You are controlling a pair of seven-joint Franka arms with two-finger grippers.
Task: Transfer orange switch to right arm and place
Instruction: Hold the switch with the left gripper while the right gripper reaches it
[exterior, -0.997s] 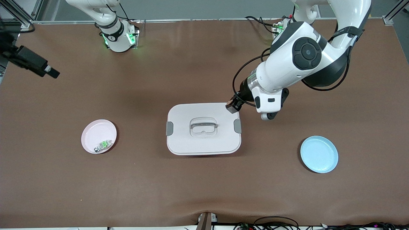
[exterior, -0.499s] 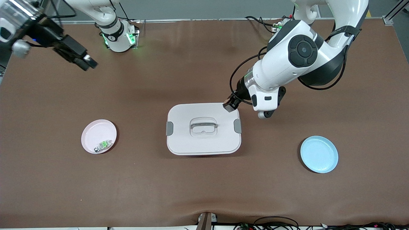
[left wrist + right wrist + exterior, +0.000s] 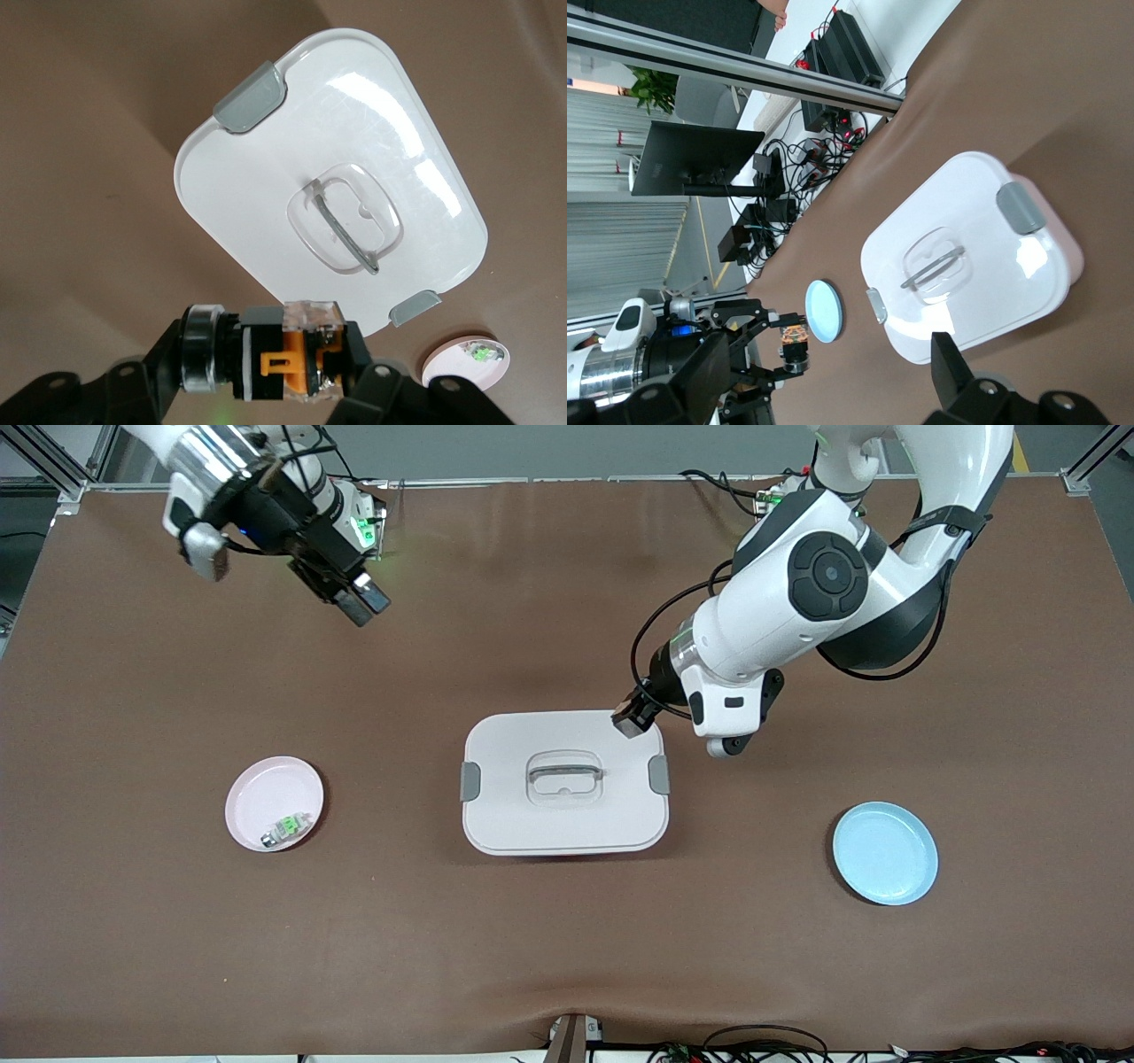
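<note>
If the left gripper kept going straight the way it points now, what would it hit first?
Most likely the white rectangular lidded container: the left gripper, shut on the orange switch, hangs over that lid's corner, angled down toward it. Height above the lid is unclear.

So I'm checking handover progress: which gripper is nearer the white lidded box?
Left. The left gripper, shut on the orange switch, hangs over a corner of the white lidded box. The right gripper is up near its own arm's base, well away from it.
</note>
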